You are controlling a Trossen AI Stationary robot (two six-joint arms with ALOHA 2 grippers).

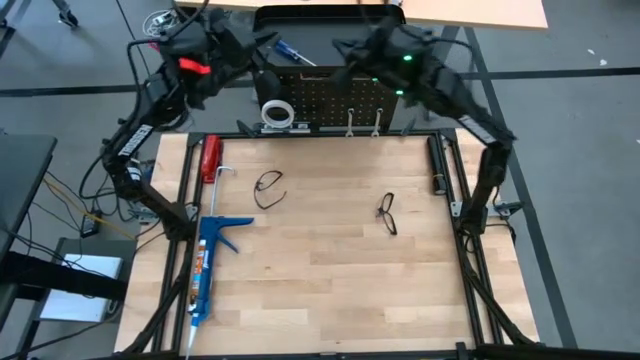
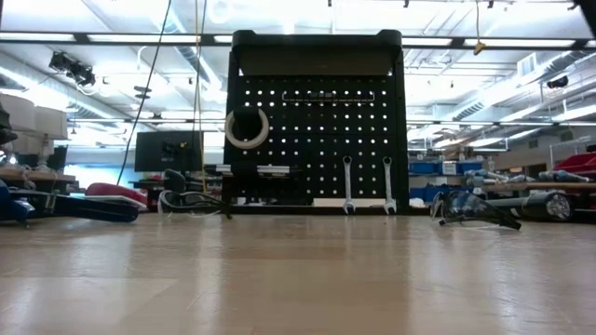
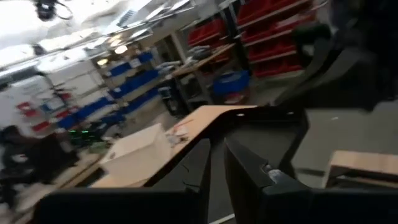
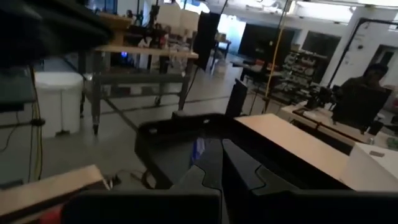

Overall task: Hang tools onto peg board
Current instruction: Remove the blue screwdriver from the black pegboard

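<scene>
Progress check, table read left to right.

Left edge: red-handled tool [image 1: 210, 158] and blue caulking gun [image 1: 206, 262] lie flat on the wooden table [image 1: 330, 290] — neither belongs on the board. Just right of them, one pair of safety glasses [image 1: 268, 189] lies on the table, not yet hung. Farther right, well apart from the first, a second pair of glasses [image 1: 387, 213] also on the table.

Peg board [image 2: 317, 112] stands upright at the far edge. Hung so far: white tape roll [image 2: 247, 128] high on its left side; two wrenches [image 2: 347, 185] side by side low on its right. A blue-handled screwdriver [image 1: 294, 52] lies in the black tray at the top of the board; not hung. The pen-like tool I cannot find.

Left gripper [image 3: 214, 171] is raised behind the board's left end; fingers nearly together with a narrow gap, and nothing visible between them — whether truly released or clenched, cannot tell. Right gripper [image 4: 219, 163] is raised behind the board's right end, clenched on nothing.

Judgement: roughly three items up; both glasses and the screwdriver at least remain.
</scene>
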